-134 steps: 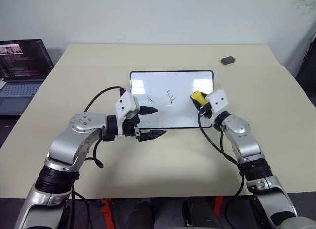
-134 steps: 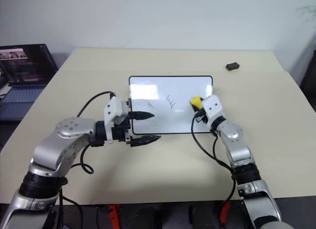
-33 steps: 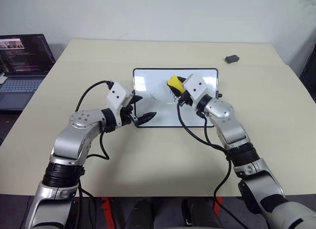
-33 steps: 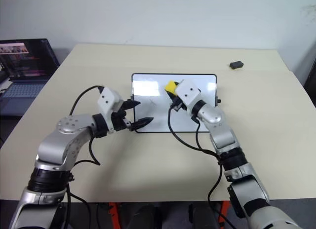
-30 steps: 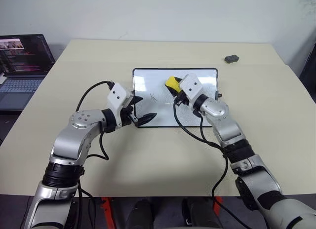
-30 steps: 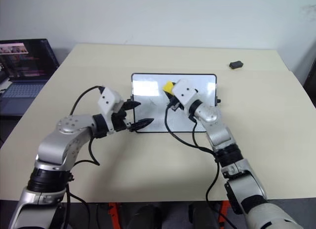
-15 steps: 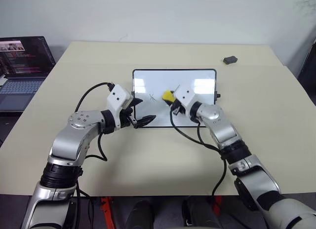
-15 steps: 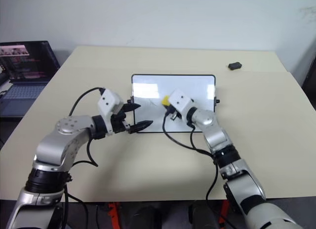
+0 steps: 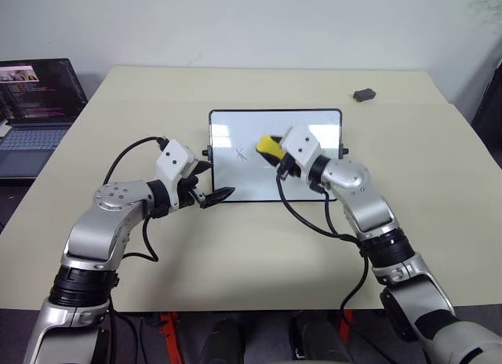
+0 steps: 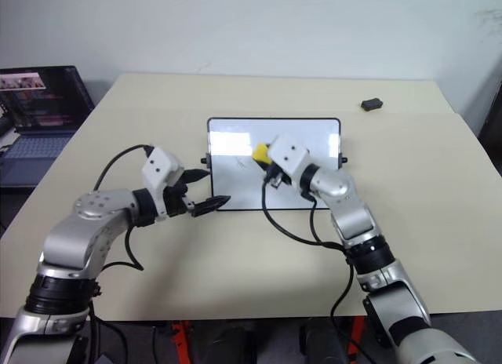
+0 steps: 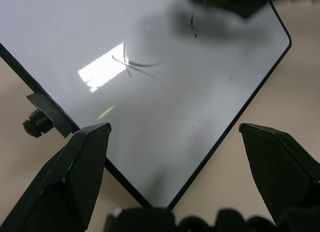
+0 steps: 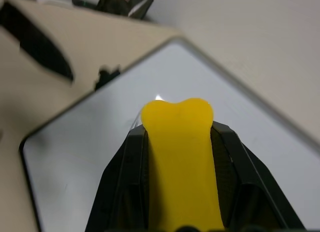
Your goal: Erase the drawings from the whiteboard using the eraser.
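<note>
The whiteboard (image 9: pixel 235 176) lies flat in the middle of the table. An x-like drawing (image 9: pixel 241 153) shows on its left half, and again in the left wrist view (image 11: pixel 131 65) with a short dark stroke (image 11: pixel 193 23) beyond it. My right gripper (image 9: pixel 274 151) is shut on the yellow eraser (image 9: pixel 268 145), which sits over the board's middle just right of the x mark. I cannot tell whether the eraser (image 12: pixel 182 157) touches the board. My left gripper (image 9: pixel 213 181) stands open at the board's near left corner, its fingers (image 11: pixel 75 182) wide apart.
An open laptop (image 9: pixel 35 97) stands off the table's left side. A small dark grey lump (image 9: pixel 363 94) lies near the far right corner of the beige table (image 9: pixel 251 254). My right arm covers the board's near right part.
My right gripper moved the eraser left from the board's right side to over the middle. My left gripper slid left, off toward the board's corner.
</note>
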Available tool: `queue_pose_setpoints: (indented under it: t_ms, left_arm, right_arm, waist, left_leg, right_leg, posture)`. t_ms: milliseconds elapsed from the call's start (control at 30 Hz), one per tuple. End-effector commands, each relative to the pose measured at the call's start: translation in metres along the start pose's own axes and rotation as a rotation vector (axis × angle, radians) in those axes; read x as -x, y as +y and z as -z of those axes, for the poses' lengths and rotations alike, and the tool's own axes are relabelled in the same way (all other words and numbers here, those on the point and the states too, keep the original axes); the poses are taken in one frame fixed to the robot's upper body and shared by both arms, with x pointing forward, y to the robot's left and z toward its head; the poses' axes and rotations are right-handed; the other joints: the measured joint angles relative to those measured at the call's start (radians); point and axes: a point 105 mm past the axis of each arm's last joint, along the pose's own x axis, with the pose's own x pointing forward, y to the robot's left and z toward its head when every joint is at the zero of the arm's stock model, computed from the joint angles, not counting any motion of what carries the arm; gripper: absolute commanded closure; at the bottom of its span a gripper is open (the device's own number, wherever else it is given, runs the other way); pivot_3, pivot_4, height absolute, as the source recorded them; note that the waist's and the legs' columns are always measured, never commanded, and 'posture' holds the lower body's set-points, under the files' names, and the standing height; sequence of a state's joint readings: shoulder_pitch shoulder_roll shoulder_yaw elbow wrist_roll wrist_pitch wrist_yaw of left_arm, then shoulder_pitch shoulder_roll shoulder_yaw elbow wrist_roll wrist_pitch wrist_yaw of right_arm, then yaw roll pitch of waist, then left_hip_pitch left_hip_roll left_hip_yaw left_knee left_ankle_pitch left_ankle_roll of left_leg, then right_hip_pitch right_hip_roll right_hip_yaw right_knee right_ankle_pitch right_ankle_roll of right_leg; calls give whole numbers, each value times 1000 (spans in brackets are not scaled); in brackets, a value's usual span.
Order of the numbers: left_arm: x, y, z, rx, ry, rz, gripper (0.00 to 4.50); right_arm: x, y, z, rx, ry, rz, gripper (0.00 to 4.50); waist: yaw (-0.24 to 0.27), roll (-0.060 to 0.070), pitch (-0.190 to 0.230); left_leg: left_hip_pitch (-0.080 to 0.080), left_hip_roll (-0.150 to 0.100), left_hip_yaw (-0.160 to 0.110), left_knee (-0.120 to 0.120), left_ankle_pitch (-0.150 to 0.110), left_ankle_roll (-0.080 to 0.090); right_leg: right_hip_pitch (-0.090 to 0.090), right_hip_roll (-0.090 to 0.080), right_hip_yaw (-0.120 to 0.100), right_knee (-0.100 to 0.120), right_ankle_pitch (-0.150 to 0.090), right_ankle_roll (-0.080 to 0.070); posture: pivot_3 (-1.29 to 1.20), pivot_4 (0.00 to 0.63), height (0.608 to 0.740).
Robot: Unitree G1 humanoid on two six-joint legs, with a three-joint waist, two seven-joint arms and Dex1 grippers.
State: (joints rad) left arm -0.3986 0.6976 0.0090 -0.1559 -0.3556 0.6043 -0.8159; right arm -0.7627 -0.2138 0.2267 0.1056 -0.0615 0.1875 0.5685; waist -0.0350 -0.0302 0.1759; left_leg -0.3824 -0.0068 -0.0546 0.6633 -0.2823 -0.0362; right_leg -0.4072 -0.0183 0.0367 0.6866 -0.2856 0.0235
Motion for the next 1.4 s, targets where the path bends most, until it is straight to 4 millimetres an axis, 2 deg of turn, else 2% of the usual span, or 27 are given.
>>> queue_pose_setpoints:
  t_ms: [33,133,233,333,433,600,733,833,967,1067,1167,1333,1400]
  left_arm:
    - [4,1,-9,-36,-28,-3,0]
    - [2,-5,-10,-36,-32,24,0]
    - [1,-12,-12,-41,-36,62,0]
    - [1,-17,-16,-51,-44,97,0]
    - [0,-16,-19,-54,-51,94,0]
    - [-2,-15,-22,-58,-60,91,0]
    - [-3,-14,-22,-59,-60,90,0]
    - [-2,-12,-22,-59,-58,85,0]
    - [-1,-11,-20,-58,-56,78,0]
    - [-1,-12,-19,-57,-55,80,0]
    - [-1,-16,-18,-57,-54,98,0]
    - [-3,-18,-20,-59,-59,111,0]
    - [-3,-18,-20,-60,-60,112,0]
  right_arm:
    - [0,-26,-8,47,-26,112,3218]
    - [-1,-36,13,64,45,159,3218]
    - [-1,-34,36,76,116,153,3218]
    - [5,-12,71,59,230,76,3218]
    - [14,15,92,25,316,-31,3219]
    - [25,54,107,15,390,-182,3219]
    - [30,64,110,-3,423,-219,3219]
    - [24,53,93,16,356,-176,3219]
    - [15,24,47,76,186,-73,3219]
    - [14,2,26,111,119,12,3220]
    - [15,-20,28,128,133,116,3220]
    - [12,-38,48,144,189,214,3220]
    - [11,-39,58,144,209,228,3220]
  waist:
    - [2,0,0]
    - [4,0,0]
    - [3,0,0]
    - [2,0,0]
    - [-2,0,-1]
    - [-4,-1,-1]
    - [-4,-1,-1]
    - [-3,-1,-1]
    - [-1,-1,-1]
    - [-1,-1,0]
    - [-1,-1,0]
    - [2,-1,0]
    - [2,0,0]
  left_leg:
    - [0,0,0,0,0,0]
    - [-1,0,0,-1,0,0]
    - [-1,0,0,-1,0,0]
    - [-1,0,1,-1,0,0]
    - [-1,0,1,-1,0,0]
    - [3,0,1,0,0,0]
    - [6,0,1,1,0,0]
    - [8,-1,1,1,0,0]
    - [6,-1,1,1,1,0]
    - [2,-1,1,1,1,0]
    - [1,0,1,0,0,0]
    - [-1,0,1,-1,0,0]
    - [-1,0,1,-1,0,1]
  right_leg:
    - [0,0,0,-1,0,0]
    - [1,0,0,-3,0,0]
    - [1,0,0,-4,0,0]
    - [0,0,0,-4,0,0]
    - [1,0,1,-4,0,0]
    - [3,0,1,0,0,0]
    - [4,0,1,5,0,0]
    - [4,0,1,8,0,0]
    - [3,0,1,8,0,0]
    - [0,0,1,6,0,0]
    - [0,0,1,2,0,0]
    - [0,0,0,-3,0,0]
    - [0,0,1,-4,0,0]
  posture:
    - [0,150,740]
    - [0,150,740]
    - [0,150,740]
    - [0,150,740]
    - [0,150,740]
    - [0,150,740]
    - [0,150,740]
    - [0,150,740]
    - [0,150,740]
    - [0,150,740]
    - [0,150,740]
    - [0,150,740]
    - [0,150,740]
